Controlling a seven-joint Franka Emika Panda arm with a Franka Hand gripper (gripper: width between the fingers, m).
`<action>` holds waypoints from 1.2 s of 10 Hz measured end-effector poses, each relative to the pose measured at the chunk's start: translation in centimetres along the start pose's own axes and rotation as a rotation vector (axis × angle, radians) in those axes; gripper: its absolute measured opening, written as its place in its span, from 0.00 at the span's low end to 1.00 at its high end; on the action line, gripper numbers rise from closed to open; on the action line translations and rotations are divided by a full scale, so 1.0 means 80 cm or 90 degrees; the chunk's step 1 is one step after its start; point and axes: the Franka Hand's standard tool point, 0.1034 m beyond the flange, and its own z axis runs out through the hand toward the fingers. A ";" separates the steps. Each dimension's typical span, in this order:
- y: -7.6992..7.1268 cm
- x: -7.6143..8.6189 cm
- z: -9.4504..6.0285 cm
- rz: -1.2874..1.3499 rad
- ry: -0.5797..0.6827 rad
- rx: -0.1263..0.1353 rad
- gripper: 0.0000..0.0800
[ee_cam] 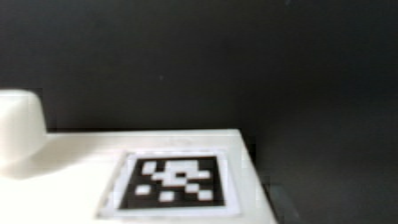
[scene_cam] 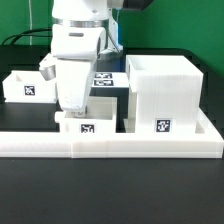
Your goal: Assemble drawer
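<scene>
A small white tray (scene_cam: 88, 122) with a square tag on its front stands just behind the low border wall, next to the big cube-like housing (scene_cam: 165, 88). My gripper (scene_cam: 73, 108) reaches down onto the tray's rear part, toward the exterior view's left; its fingertips are hidden behind the tray and the hand. A second tray (scene_cam: 27, 86) stands at the exterior view's left. The wrist view shows a white tagged face (ee_cam: 175, 182) very close and a rounded white part (ee_cam: 18, 130) beside it. No fingers show there.
The long low white border wall (scene_cam: 130, 146) runs along the front. The marker board (scene_cam: 104, 76) lies behind the arm. The black table (ee_cam: 214, 60) fills the rest of the wrist view.
</scene>
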 end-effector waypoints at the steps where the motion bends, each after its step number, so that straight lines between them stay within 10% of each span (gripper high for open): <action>1: 0.000 -0.001 0.000 0.002 0.000 0.000 0.05; 4: 0.010 0.011 -0.003 -0.027 -0.004 -0.044 0.05; 12: 0.007 0.039 0.002 -0.004 -0.007 -0.033 0.05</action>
